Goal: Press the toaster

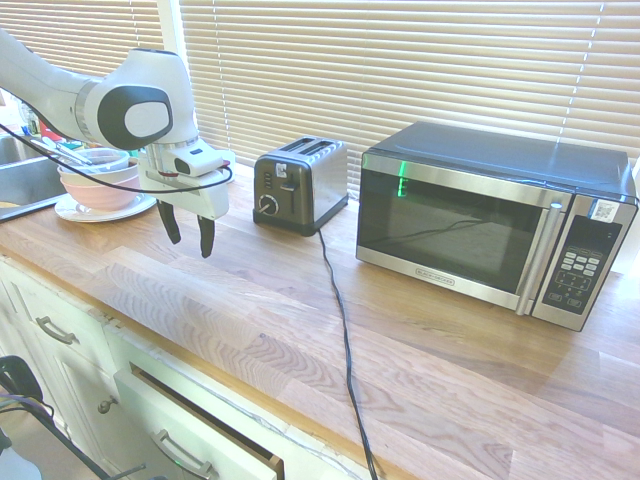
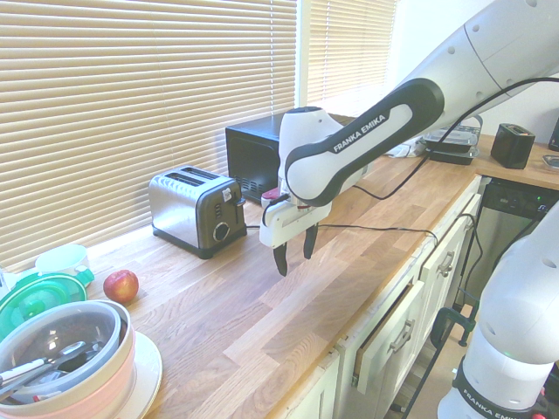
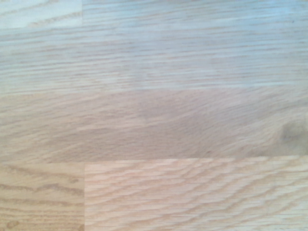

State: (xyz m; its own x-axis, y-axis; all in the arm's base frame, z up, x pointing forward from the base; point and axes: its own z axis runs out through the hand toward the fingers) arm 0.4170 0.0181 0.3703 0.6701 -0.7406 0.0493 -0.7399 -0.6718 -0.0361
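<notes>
Open and empty, the gripper (image 1: 187,233) hangs over the worktop (image 1: 430,350), its two dark fingers (image 1: 207,236) pointing straight down with a clear gap between them and nothing held. It does not touch the wood. Under it, the wrist view shows only bare oak planks (image 3: 154,120).

Going left to right in the first exterior view: a steel sink (image 1: 22,180) sits at the far left edge. Next to it, stacked bowls (image 1: 98,178) rest on a white plate (image 1: 88,210), behind the gripper. The gripper hangs just right of these, over the near-middle of the worktop. The toaster (image 1: 300,183) stands to the right of the gripper and farther back, near the blinds (image 1: 400,70). Toaster and gripper are near each other but apart. The toaster's front end, with its round dial (image 1: 267,204), faces the gripper's side. Its two slots point up. A black cord (image 1: 343,330) runs from the toaster toward the near edge of the worktop. Right of the toaster, well apart from the gripper, stands the microwave (image 1: 490,225).

The second exterior view sees this from the other side, so there the toaster (image 2: 196,209) lies left of the gripper (image 2: 295,251) and nearer the blinds. An apple (image 2: 120,285) lies on the worktop left of the toaster, and a green-lidded tub (image 2: 39,292) sits farther left. White drawers (image 1: 190,440) run under the worktop's near edge, one of them pulled partly out.
</notes>
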